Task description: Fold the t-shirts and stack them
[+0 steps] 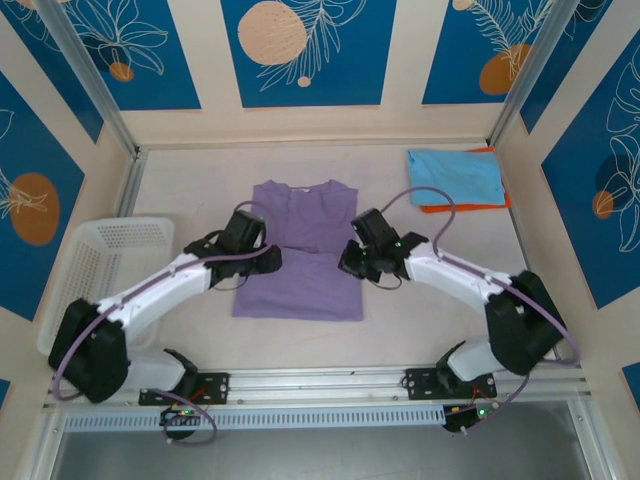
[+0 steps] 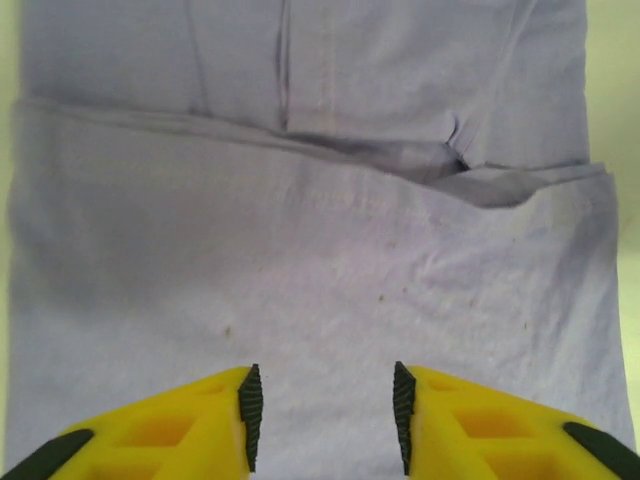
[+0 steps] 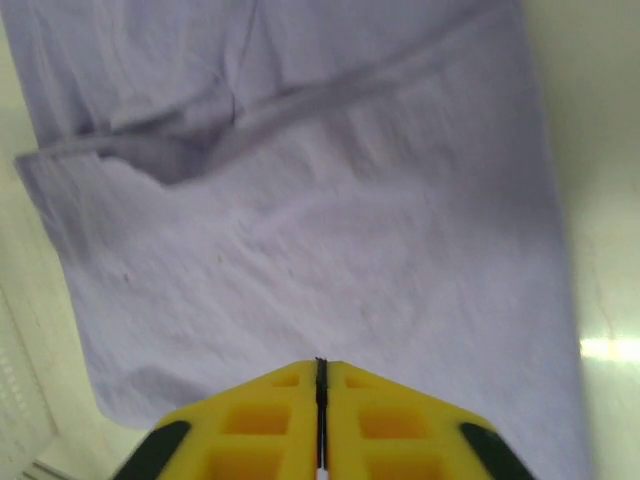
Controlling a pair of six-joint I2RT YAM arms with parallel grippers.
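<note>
The lavender-purple t-shirt [image 1: 300,225] lies flat mid-table with its sides folded in and a crosswise fold line across its middle. My left gripper [image 1: 272,260] hovers at the shirt's left edge, open, with bare purple cloth [image 2: 320,260] showing between its yellow fingers [image 2: 322,415]. At the shirt's right edge sits my right gripper [image 1: 347,262], its jaws pressed together [image 3: 320,362] just over the cloth [image 3: 330,250], and no fabric shows pinched between them. A folded light blue t-shirt [image 1: 455,175] rests on the orange one [image 1: 465,206] at the back right.
A white mesh basket [image 1: 95,265] stands at the table's left edge beside the left arm. Bare tabletop [image 1: 430,300] surrounds the purple shirt, and a metal rail [image 1: 320,380] runs along the near edge.
</note>
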